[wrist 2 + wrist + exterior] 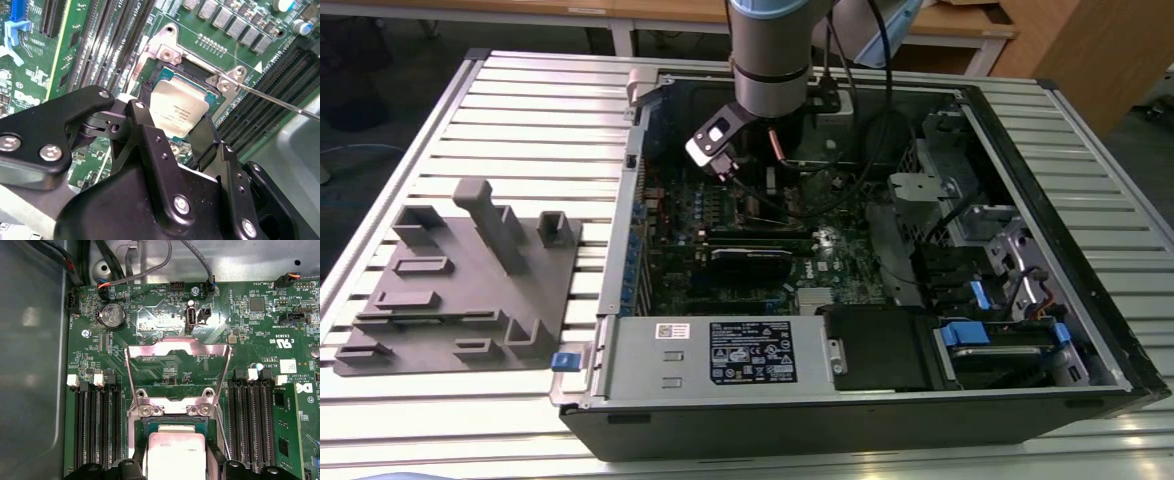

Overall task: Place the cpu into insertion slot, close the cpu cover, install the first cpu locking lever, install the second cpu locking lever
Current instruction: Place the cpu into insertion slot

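The cpu [177, 107], a pale silvery square chip, sits between my gripper's two black fingers [145, 117], just over the insertion slot [192, 70] on the green board. My gripper [175, 125] is shut on the cpu's edges. In the first wrist view the cpu [175, 455] lies at the slot's near side, and the cpu cover [145, 351], a silvery frame, stands swung up and open behind it. A thin metal locking lever [280, 102] sticks out sideways, unlatched. The exterior view has my gripper [750, 190] reaching down into the open computer case [854, 400].
Long black memory slots [95, 425] flank the socket on both sides. Cables [150, 265] run along the case wall behind the board. A grey fixture block [467, 280] lies on the slatted table at the exterior view's left. Drive bays [987, 300] fill the case's right.
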You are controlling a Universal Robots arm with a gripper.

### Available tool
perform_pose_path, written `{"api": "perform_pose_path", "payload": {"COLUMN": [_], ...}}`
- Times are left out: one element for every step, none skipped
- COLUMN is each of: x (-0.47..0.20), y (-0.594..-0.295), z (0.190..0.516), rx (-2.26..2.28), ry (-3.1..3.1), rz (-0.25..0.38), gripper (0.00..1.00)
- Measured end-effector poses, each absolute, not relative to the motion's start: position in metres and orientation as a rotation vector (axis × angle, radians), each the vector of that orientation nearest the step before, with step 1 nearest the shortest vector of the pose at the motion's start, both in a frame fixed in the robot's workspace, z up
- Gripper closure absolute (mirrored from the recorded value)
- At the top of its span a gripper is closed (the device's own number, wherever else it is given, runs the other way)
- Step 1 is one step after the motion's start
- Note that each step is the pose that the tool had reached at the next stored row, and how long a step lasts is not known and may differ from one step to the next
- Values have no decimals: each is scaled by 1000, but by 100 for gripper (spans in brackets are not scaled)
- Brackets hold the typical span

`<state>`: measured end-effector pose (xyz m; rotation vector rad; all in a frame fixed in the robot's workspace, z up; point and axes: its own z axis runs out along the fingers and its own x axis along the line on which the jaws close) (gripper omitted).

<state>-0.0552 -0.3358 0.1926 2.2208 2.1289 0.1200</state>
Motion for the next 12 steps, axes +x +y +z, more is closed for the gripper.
{"api": "perform_pose_path", "payload": {"x": [-55,-55,-55,-55,-55,-55,-55,-55,-55,-55,-55,-55], "y": [-336,-336,-336,-336,-336,-336,-336,-336,-336,-336,-336,-336], "z": [194,195,196,196,196,195,195,195,195,195,195,195], "rx": [2221,2220,2220,2220,2220,2216,2209,2200,2191,2181,2174,2173], "ry": [2129,2129,2129,2129,2129,2133,2141,2151,2160,2170,2177,2179], "rz": [119,118,118,118,118,118,118,119,119,120,120,120], "gripper": [45,45,45,45,45,45,45,45,45,45,45,45]}}
